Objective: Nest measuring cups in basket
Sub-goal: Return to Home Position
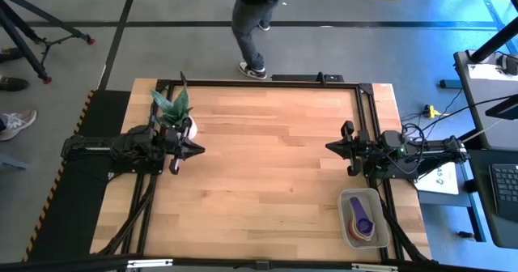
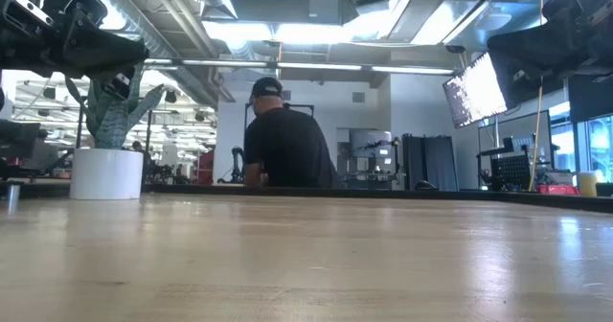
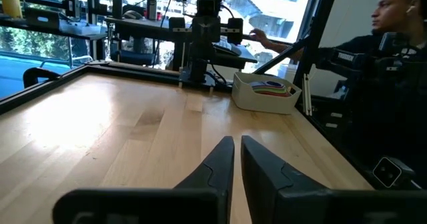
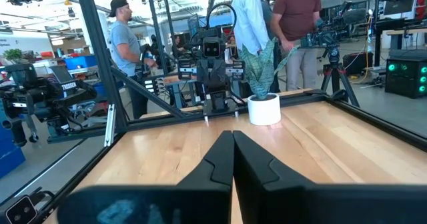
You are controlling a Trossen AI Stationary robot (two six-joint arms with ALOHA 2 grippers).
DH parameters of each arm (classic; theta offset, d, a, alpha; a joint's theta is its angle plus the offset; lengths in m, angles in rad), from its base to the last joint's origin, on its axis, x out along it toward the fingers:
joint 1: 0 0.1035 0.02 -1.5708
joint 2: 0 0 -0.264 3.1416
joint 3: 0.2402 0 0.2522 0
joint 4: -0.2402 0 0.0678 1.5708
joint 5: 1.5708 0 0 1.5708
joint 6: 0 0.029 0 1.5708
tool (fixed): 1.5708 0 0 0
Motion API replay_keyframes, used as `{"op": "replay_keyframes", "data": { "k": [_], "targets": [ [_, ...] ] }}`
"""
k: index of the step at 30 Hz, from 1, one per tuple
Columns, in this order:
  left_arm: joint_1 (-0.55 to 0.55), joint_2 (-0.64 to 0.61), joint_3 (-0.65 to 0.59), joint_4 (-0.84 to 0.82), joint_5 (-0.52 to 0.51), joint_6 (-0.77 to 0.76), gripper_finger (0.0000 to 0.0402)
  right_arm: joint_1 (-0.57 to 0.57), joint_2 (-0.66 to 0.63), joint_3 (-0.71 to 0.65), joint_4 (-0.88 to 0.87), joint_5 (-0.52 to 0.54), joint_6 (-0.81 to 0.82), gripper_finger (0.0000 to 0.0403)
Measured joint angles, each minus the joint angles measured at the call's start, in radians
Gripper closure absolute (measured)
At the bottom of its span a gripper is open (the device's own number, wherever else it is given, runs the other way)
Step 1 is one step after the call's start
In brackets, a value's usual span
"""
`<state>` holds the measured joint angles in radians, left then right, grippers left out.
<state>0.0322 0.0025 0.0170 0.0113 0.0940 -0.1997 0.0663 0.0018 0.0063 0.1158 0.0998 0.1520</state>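
- Since the measuring cups (image 1: 362,218) sit nested in the basket (image 1: 346,199), at the table's right side in the lower corner of the high view, the placing work is judged complete; the step in hand is the return to rest.
- Left gripper (image 1: 198,149): clenched on nothing, at the table's left edge, just beside the white plant pot (image 1: 193,129).
- Right gripper (image 1: 330,146): clenched on nothing, at the right edge, apart from the basket.
- Next move: no handling of the cups is called for — only parking both arms clear of the basket.
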Motion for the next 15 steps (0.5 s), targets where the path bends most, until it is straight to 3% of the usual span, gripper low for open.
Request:
{"op": "replay_keyframes", "data": {
  "k": [15],
  "targets": [
    [0.0, 0.0, 0.0, 0.0, 0.0, 0.0, 0.04, 0.0, 0.0, 0.0, 0.0, 0.0, 0.0, 0.0403]
  ]
}}
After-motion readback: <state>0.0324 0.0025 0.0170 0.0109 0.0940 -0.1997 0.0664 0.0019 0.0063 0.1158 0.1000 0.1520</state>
